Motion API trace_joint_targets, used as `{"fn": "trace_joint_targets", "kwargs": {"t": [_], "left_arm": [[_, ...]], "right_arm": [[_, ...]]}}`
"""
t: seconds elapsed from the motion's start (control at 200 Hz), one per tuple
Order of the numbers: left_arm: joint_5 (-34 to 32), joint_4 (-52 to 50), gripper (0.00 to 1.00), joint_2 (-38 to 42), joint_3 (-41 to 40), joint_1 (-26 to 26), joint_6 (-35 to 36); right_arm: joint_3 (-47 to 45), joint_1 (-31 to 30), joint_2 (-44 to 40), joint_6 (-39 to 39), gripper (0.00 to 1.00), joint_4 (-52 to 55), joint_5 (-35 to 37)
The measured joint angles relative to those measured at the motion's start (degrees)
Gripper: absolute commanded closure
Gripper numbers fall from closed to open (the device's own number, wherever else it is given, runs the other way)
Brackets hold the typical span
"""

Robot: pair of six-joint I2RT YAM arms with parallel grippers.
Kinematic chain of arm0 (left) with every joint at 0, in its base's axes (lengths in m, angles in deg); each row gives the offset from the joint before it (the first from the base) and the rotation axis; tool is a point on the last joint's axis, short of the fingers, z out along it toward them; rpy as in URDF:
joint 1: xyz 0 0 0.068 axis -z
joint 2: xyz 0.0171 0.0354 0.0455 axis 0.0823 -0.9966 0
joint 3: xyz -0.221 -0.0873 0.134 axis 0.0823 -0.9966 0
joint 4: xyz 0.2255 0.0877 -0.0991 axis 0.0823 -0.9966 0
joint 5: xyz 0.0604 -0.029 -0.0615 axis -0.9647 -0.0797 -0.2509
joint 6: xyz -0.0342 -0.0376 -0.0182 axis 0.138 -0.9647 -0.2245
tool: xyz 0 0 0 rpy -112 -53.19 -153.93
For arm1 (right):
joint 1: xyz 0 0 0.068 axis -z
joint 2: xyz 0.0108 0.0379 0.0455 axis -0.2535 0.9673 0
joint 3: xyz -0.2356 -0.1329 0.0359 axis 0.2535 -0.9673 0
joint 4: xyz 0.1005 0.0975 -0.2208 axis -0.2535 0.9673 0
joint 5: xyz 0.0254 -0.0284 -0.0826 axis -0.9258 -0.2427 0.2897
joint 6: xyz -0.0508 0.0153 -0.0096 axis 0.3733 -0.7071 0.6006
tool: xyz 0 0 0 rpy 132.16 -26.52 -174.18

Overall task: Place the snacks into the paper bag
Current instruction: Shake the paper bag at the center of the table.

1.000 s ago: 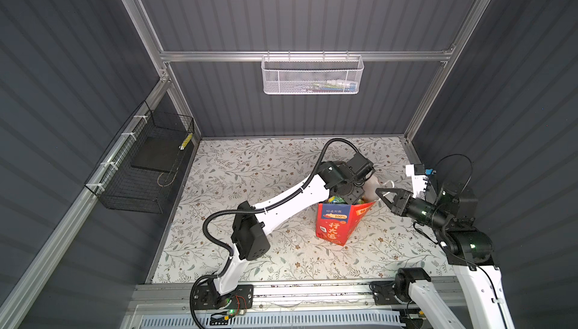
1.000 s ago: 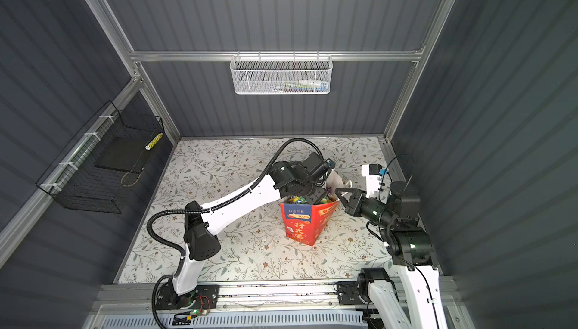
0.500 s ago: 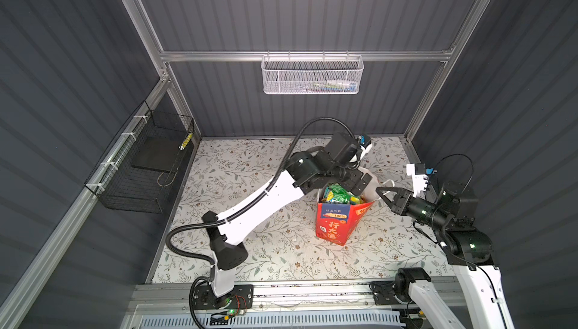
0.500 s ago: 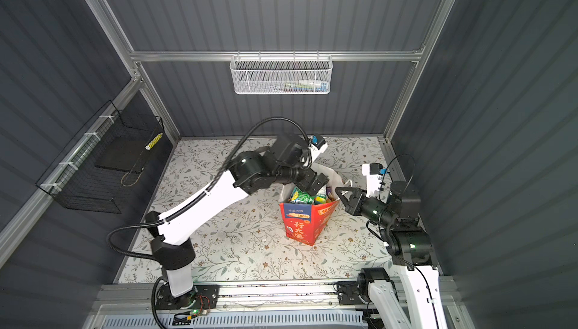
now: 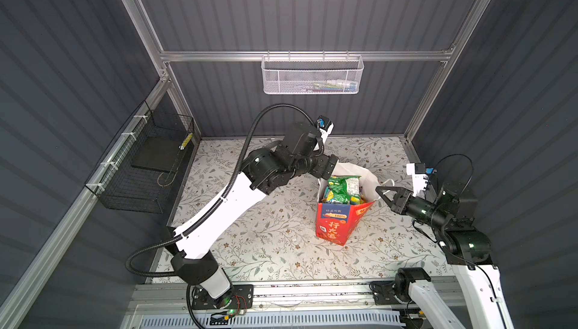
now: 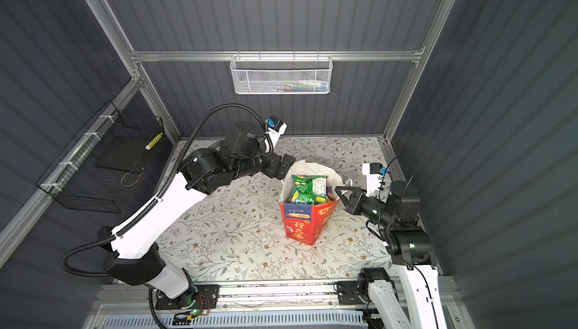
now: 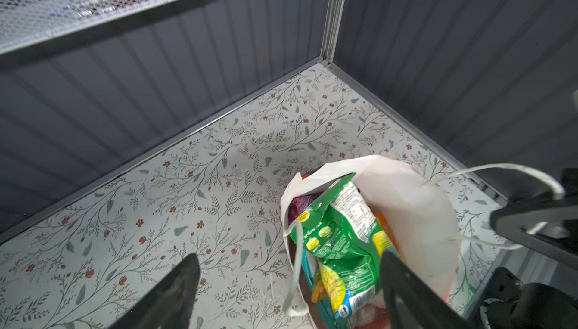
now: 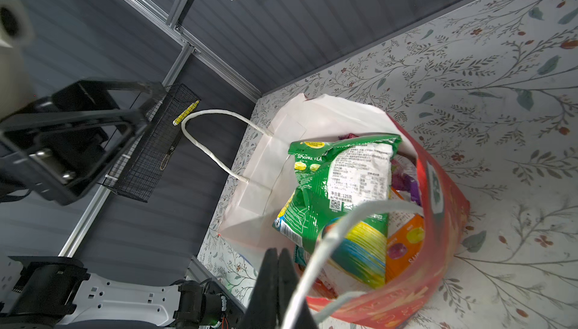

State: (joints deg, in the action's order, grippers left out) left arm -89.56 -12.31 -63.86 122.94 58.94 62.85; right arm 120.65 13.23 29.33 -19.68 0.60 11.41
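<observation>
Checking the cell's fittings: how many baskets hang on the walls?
2: a white mesh basket on the back wall, and a black wire basket on the wall to the robot's left. None seems hidden.

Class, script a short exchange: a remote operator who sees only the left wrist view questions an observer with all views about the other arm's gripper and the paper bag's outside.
Operator: That black shape beside the paper bag: open or shut?
Observer: It is the right gripper; the right wrist view shows its fingers pressed together.
Operator: What colour is the bag outside?
Observer: Red, with a blue label, in both top views.
</observation>
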Motion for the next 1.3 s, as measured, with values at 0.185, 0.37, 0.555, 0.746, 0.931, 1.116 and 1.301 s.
{"fn": "trace_joint_targets", "kwargs": {"t": [0.185,0.37,0.555,0.746,0.931,1.116,1.301], "left_arm": [[2.93,-1.97,0.37,-3.65,-0.07,-2.47,-1.14],[5.42,-2.36,0.60,-4.79,-0.07,-4.24,-1.68],[7.76,-2.47,0.96,-5.68,-0.04,-4.50,-2.73],[12.83,-2.71,1.00,-12.48,6.95,-4.57,-4.33],[17.38,-6.97,1.00,-23.91,22.34,-4.74,-6.97],[10.75,-6.38,1.00,-18.80,19.61,-5.57,-7.15],[6.69,-6.71,1.00,-8.50,15.58,-7.96,-6.84]], "right_arm": [[0.00,0.00,0.02,-0.15,0.94,0.00,-0.20],[0.00,0.00,0.04,-0.15,0.93,0.00,-0.20],[0.00,0.00,1.14,-0.28,0.99,-0.94,-1.31],[2.67,-3.10,7.89,-2.01,1.00,-4.76,-1.88],[14.60,-14.95,20.57,-3.45,1.00,-4.35,1.14],[26.45,-17.68,27.36,-3.37,1.00,-3.48,0.83],[31.78,-13.79,30.56,-5.49,1.00,-5.81,-3.89]]}}
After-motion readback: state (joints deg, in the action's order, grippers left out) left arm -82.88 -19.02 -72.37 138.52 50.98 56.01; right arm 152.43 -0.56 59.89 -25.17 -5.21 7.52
